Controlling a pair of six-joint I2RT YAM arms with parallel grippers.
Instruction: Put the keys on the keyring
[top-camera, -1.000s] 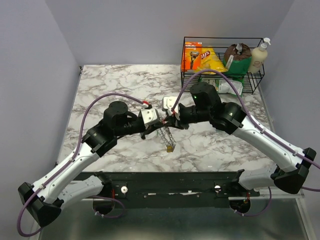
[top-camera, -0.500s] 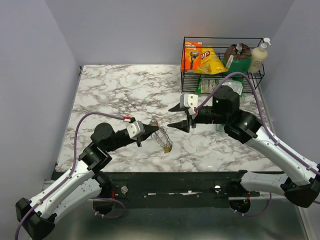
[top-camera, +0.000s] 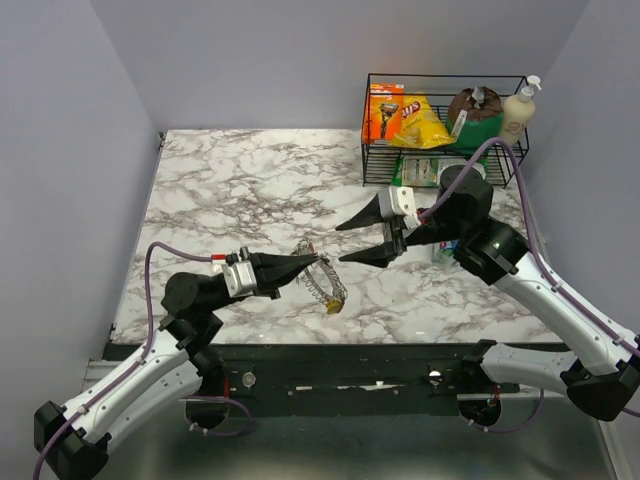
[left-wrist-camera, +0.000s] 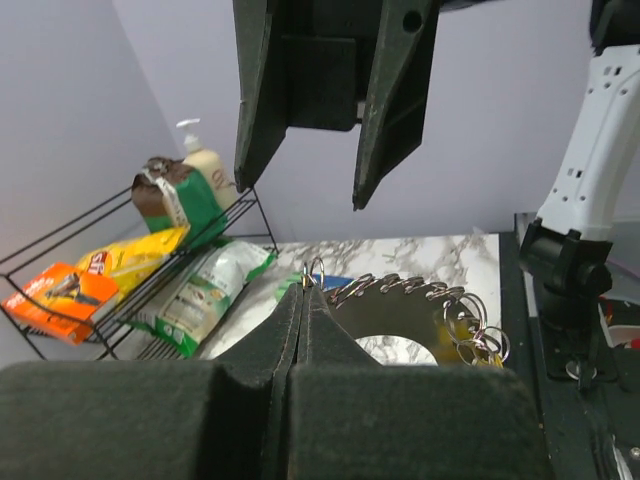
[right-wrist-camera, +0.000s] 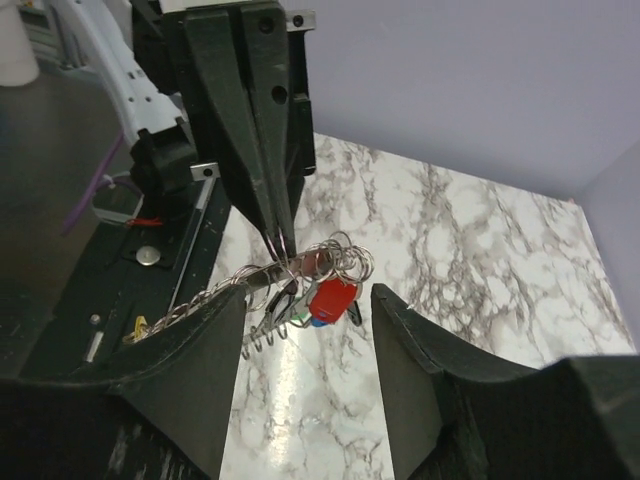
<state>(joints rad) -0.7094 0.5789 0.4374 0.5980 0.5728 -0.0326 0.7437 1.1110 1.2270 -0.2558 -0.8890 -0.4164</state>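
Marbled tabletop (top-camera: 220, 180) lies under the keyring (top-camera: 326, 283), which hangs from the left gripper (top-camera: 316, 262), its jaws pressed together on the wire, the gold piece (top-camera: 333, 306) dangling lowest. Keys (right-wrist-camera: 330, 297) with red, blue and green heads bunch just by that pinch, though whether each is threaded I cannot tell, and the right gripper (top-camera: 339, 245) stands spread wide just beside the ring, holding nothing. Best, I judge, that the left hold steady while the right narrows onto one key head, not the bunch, without tugging the wire free.
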